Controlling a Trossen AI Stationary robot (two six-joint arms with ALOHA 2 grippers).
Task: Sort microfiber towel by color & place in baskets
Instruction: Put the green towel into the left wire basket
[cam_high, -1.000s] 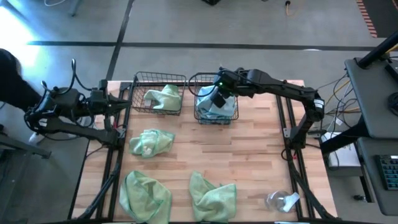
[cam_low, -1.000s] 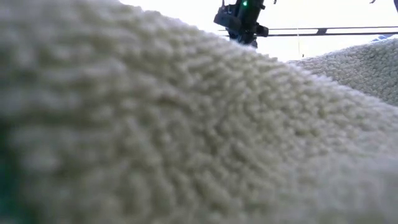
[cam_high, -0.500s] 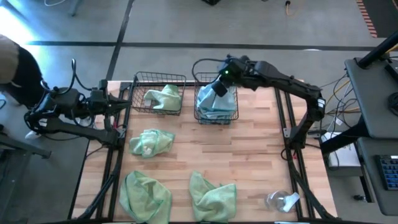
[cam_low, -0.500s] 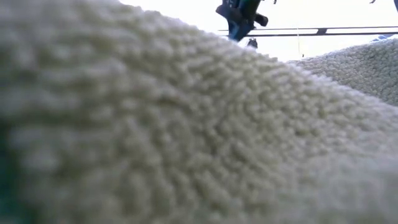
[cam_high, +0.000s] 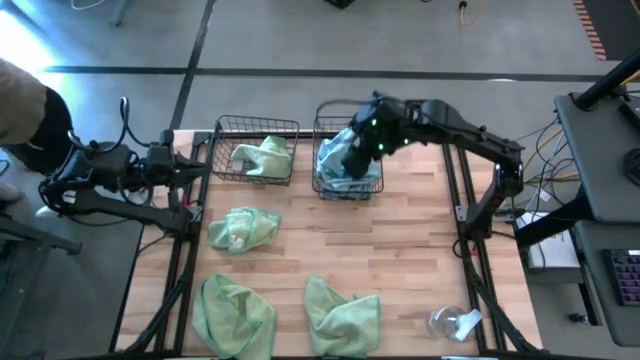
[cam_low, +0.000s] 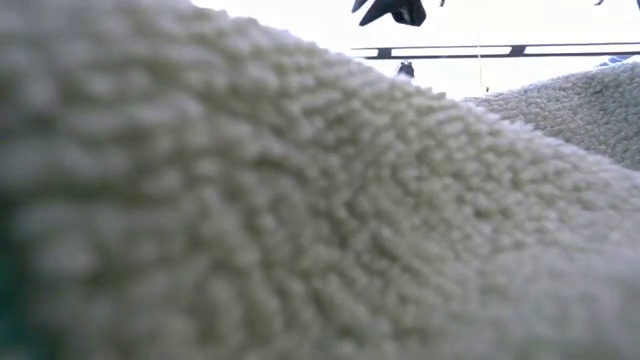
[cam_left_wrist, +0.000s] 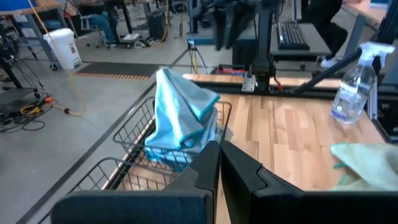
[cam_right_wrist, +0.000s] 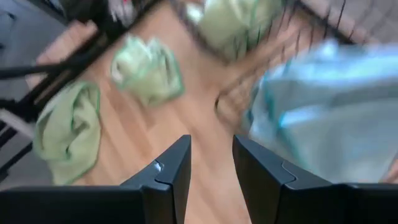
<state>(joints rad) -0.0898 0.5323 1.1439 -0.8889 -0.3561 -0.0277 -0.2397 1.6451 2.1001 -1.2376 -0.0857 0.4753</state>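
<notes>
Pale blue-grey towels (cam_high: 345, 178) are heaped in the right basket (cam_high: 322, 128), and one stands up above its rim (cam_left_wrist: 180, 115). A light green towel (cam_high: 262, 155) lies in the left basket (cam_high: 222, 150). Three more green towels lie on the table (cam_high: 243, 228) (cam_high: 232, 315) (cam_high: 343, 315). My right gripper (cam_high: 357, 152) (cam_right_wrist: 211, 165) hovers open and empty over the right basket. It shows high up in the low view (cam_low: 395, 10). My left gripper (cam_high: 198, 168) (cam_left_wrist: 219, 158) waits shut at the table's left edge, beside the left basket.
A clear spray bottle (cam_high: 455, 322) (cam_left_wrist: 350, 87) lies near the table's near right corner. A green towel (cam_low: 300, 220) right in front of the low camera fills almost all of that view. A person (cam_high: 20, 110) stands off the table's left side.
My right gripper has risen from the right basket and now hangs higher above it. The blue towels have stayed in the basket.
</notes>
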